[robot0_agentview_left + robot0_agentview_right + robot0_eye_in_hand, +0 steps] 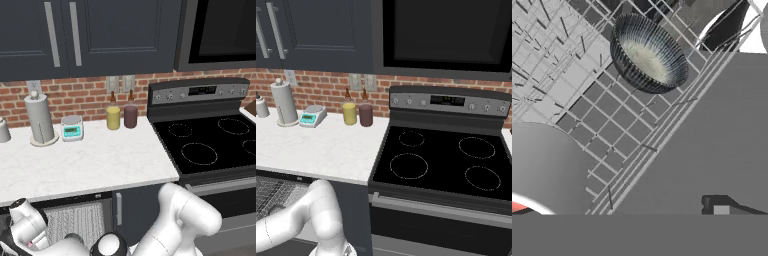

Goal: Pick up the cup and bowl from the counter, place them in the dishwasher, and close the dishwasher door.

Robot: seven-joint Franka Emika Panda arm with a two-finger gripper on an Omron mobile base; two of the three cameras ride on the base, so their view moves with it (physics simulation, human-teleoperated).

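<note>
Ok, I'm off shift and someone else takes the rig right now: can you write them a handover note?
Gripper: open, holding nothing, down low over the open dishwasher.
Bowl: lying in the wire rack.
Cup: close under the hand at the rack; whether it rests fully seated I cannot tell.
Counter: neither cup nor bowl on it.
Done: both items brought to the dishwasher.
Left: confirm the cup is seated, pull the arm out, close the door.

In the dishwasher's white wire rack [607, 125], the bowl [648, 55] takes one end and the cup [542, 175] sits near the other; bare grid lies open between them. On the counter [95, 165], a paper towel roll [40, 120], scale [72, 127] and two bottles [121, 116] line the back wall, the front free.
</note>
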